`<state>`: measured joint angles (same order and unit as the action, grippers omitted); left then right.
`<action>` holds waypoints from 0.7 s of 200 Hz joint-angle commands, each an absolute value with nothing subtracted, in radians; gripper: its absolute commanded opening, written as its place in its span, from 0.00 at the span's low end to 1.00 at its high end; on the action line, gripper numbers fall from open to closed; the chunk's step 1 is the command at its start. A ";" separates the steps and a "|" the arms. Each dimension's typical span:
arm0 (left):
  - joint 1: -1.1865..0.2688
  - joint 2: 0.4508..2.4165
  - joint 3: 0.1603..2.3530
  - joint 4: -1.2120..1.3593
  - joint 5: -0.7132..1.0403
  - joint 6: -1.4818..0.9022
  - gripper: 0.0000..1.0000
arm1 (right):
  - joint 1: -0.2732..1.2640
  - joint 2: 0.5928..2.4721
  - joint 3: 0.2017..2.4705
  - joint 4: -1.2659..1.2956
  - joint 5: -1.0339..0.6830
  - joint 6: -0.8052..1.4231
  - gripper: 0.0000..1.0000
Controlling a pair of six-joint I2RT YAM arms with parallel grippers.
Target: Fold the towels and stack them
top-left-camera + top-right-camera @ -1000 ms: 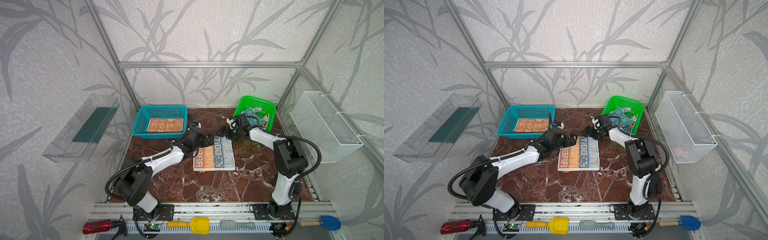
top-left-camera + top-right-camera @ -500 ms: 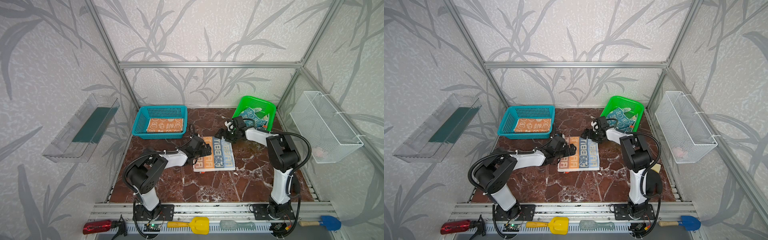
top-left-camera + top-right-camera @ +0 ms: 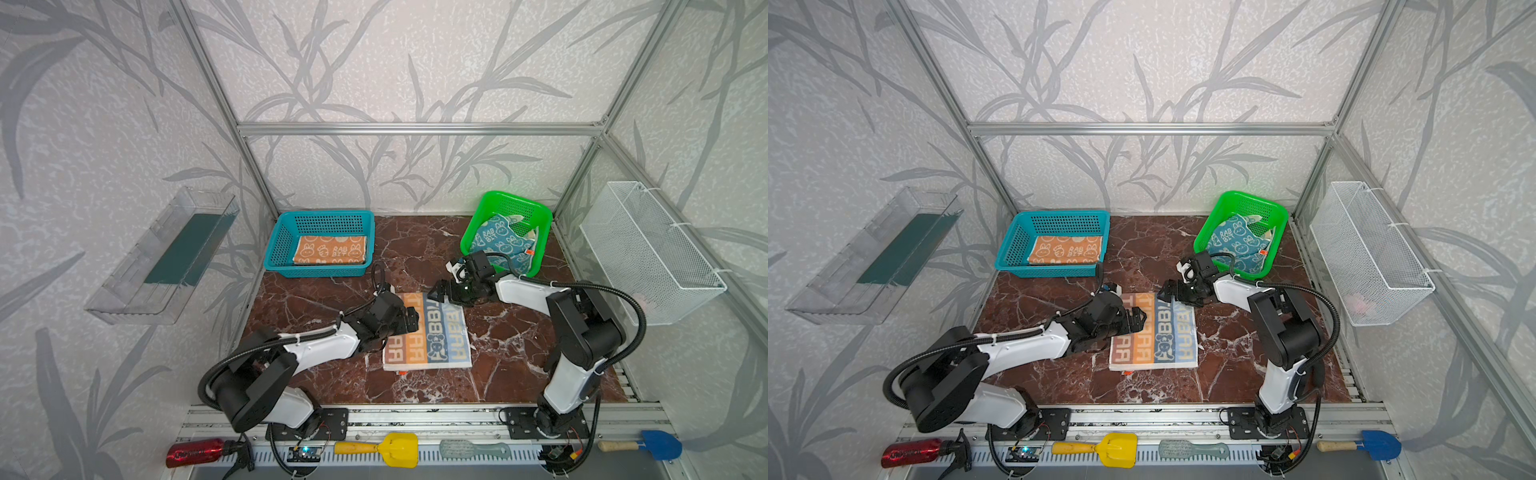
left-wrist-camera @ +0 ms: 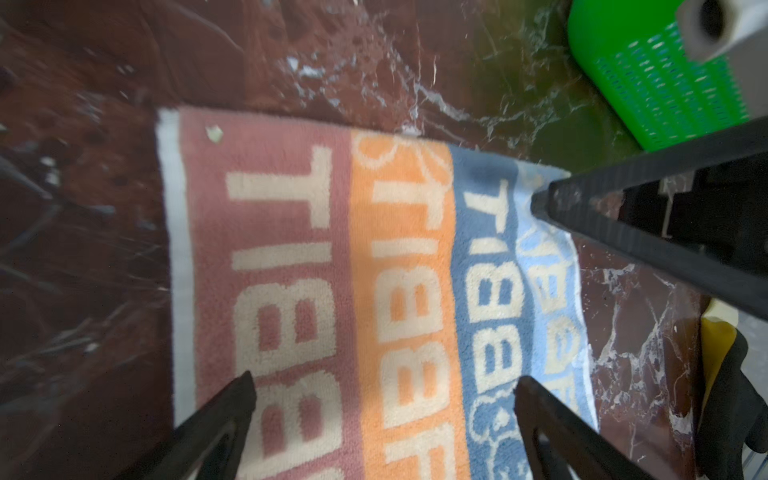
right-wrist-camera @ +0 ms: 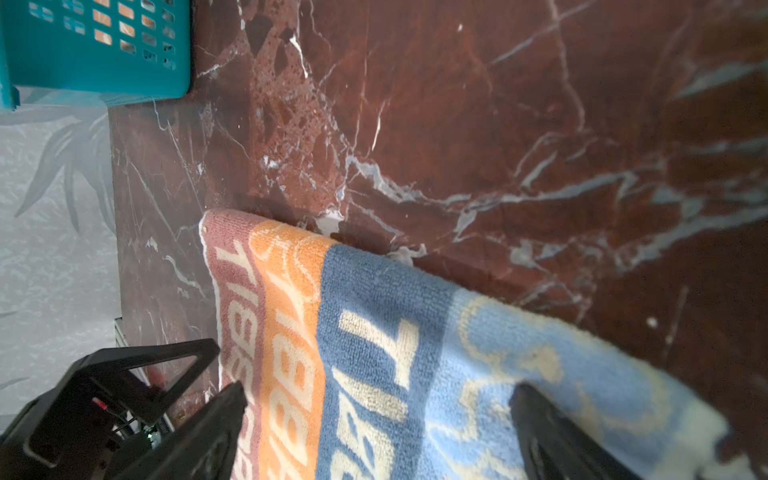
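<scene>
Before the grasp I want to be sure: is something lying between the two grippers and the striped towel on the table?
Nothing visible does. The striped towel lies flat on the table, and the left gripper and right gripper stand open over its far end, with only cloth seen below them.

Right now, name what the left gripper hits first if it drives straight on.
Probably the striped RABBIT towel, spread below and ahead of the open left gripper; depth is unclear, so it might skim over.
</scene>
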<state>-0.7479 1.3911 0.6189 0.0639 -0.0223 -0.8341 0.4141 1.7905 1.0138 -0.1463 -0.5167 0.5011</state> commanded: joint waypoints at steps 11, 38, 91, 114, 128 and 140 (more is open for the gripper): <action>-0.706 1.336 0.733 -0.015 -0.071 -0.769 0.99 | 0.364 1.728 1.082 -0.204 -0.560 0.493 0.99; -0.647 1.450 0.819 0.013 0.002 -0.792 0.99 | 0.353 1.771 1.132 -0.203 -0.569 0.508 0.99; -0.611 1.624 0.838 0.150 0.095 -0.845 0.99 | 0.345 1.813 1.082 -0.101 -0.628 0.576 0.99; -0.601 1.671 0.837 0.162 0.097 -0.836 0.99 | 0.345 1.817 1.060 -0.097 -0.627 0.566 0.99; -0.588 1.693 0.824 0.175 0.100 -0.831 0.99 | 0.345 1.838 1.053 -0.099 -0.628 0.559 0.99; -0.576 1.706 0.810 0.191 0.111 -0.832 0.99 | 0.344 1.852 1.047 -0.094 -0.625 0.555 0.99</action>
